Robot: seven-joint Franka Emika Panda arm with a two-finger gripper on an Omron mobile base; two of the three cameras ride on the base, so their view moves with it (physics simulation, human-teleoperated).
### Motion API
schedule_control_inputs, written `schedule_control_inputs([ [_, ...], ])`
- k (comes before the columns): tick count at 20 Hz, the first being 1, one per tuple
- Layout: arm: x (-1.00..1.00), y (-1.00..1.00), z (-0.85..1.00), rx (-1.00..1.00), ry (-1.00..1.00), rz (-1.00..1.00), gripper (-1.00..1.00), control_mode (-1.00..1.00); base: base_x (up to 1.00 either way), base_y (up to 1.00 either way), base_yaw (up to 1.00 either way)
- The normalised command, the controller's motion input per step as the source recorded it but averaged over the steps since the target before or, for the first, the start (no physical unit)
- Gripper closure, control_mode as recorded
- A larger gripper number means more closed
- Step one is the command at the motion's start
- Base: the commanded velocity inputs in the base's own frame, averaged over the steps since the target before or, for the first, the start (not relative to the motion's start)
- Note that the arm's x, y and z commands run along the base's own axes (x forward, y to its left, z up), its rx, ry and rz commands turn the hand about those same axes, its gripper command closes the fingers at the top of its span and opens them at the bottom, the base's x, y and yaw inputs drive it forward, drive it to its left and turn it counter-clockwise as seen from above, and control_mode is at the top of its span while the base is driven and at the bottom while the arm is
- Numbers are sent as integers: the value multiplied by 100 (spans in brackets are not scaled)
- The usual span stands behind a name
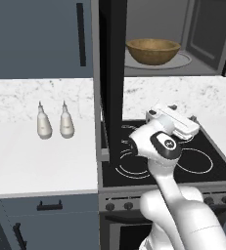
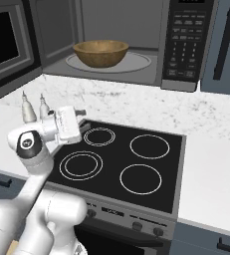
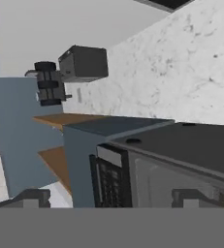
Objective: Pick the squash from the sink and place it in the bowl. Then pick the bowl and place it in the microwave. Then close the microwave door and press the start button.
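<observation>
Bowl in the microwave, door open: the swing shut is the risky part

Left to right, the microwave door (image 1: 111, 73) stands wide open, with the hand low to its right above the cooktop (image 2: 117, 154). The fingers (image 3: 186, 197) are spread well apart with nothing between them. A push from this side would probably drive the door wider; the hand likely has to get round to the outer face, and a careless sweep might clip the edge. Pushing too near the hinge could stall the swing, while a hard slam might jolt the bowl (image 1: 153, 54), which sits upright on the turntable (image 1: 183, 60) inside the microwave (image 2: 159, 74). The squash I can't make out (the bowl's wall would hide something that small). At the right, the control panel (image 2: 186, 45) carries small, close-set buttons, so with the fingers this wide, a slightly crooked approach could press the wrong one, or two together.

Counted the same way: two pale bottles on the bench (image 1: 16, 161), one open door, four ringed burners, one bowl on one turntable, one control panel.
</observation>
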Motion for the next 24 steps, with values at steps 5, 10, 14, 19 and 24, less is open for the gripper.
schedule_control_inputs([
  [5, -16, 83, -14, -28, -14, -2, -100, -100, 0, 0, 0],
  [10, -39, 84, 5, -18, -12, 3, -100, -100, 0, 0, 0],
  [14, -46, 93, 14, -15, -1, 11, -100, -100, 0, 0, 0],
  [19, -10, 100, -4, -6, -1, 9, -100, -100, 0, 0, 0],
  [24, -21, 55, 9, 0, -1, 19, -100, -100, 0, 0, 0],
])
